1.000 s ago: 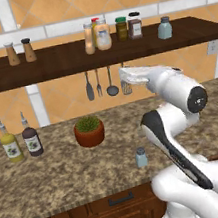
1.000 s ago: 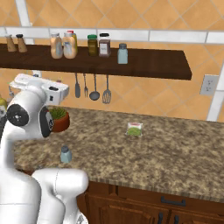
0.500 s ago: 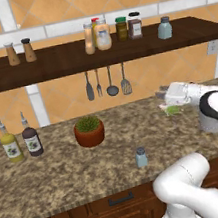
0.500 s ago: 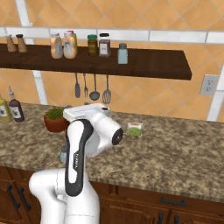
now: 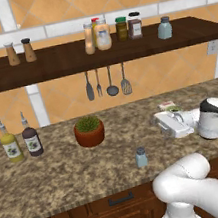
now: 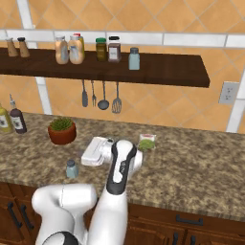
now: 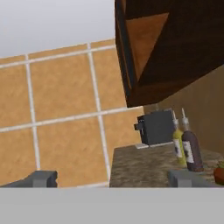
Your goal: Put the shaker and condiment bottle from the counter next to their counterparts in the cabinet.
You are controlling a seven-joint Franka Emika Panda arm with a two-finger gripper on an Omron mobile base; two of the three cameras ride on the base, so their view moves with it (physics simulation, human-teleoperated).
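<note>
a speckled brown granite counter point(image 5: 62, 175) runs under a wall of orange diamond tiles with white grout bands, dark wooden cupboard fronts with black handles below it. the cabinet point(image 5: 72, 59), a long dark brown shelf board, spans the wall above.

the shaker point(image 5: 141, 157) stands alone on the counter near the front edge, just ahead of the terracotta plant pot point(image 5: 89, 131). on the shelf the condiment bottle point(image 5: 89, 38) stands touching or just beside the wider peach bottle point(image 5: 102, 35), with 2 dark-lidded jars point(image 5: 128, 26) next along and the look-alike blue-grey shaker point(image 5: 164, 28) further right. 2 brown shakers point(image 5: 19, 52) sit at the shelf's left end. 4 utensils point(image 5: 106, 82) hang beneath the board. a yellow-green spouted bottle point(image 5: 10, 143) and a dark one point(image 5: 31, 138) stand at the counter's left; a small green-topped packet point(image 6: 147, 141) lies to the right.

the gripper point(image 7: 111, 178) points sideways along the counter at low height, empty, its fingertips point(image 7: 41, 178) set wide apart at the bottom of the hand view. that view looks toward a dark boxy appliance point(image 7: 154, 127) at the counter's far end and the underside of a brown cupboard point(image 7: 170, 48).

the jar and bottle labels are too small to read. the right part of the arm is cut off by the edge of the left base view.
</note>
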